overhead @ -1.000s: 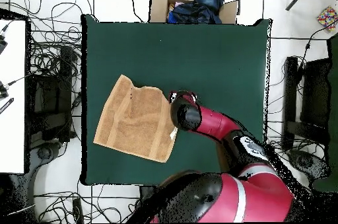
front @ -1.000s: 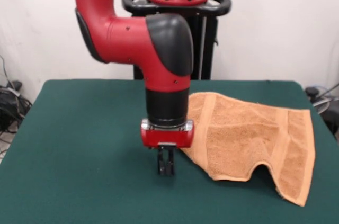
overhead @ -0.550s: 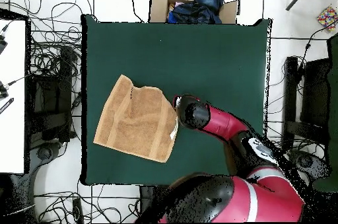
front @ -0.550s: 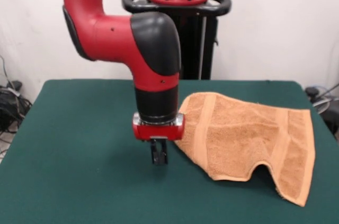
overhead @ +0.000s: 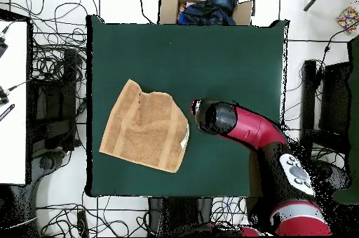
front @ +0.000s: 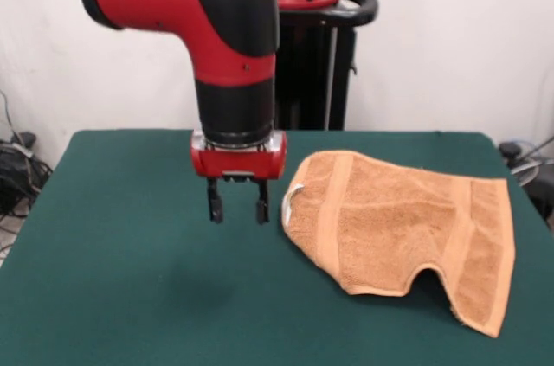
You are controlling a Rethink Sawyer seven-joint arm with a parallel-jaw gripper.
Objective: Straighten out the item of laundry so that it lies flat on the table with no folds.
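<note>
The item of laundry (front: 407,227) is an orange-tan terry towel lying on the right part of the green table (front: 130,297). Its near edge arches up in a fold (front: 428,279), and a small white tag (front: 293,195) sticks up at its left edge. From overhead the towel (overhead: 145,127) lies on the table's left half, with a notch in its far edge. My gripper (front: 237,207) hangs open and empty above the felt, just left of the towel's tagged edge and clear of it. The arm's wrist (overhead: 210,116) hides the gripper in the overhead view.
A cardboard box (overhead: 203,7) with dark cloth in it stands past the table's far edge in the overhead view. Cables (overhead: 56,60) and stands lie on the floor around the table. The robot's black pedestal (front: 320,54) rises behind the table.
The gripper has opened and risen up and away to the left in the front view. The towel's tagged edge still lies free.
</note>
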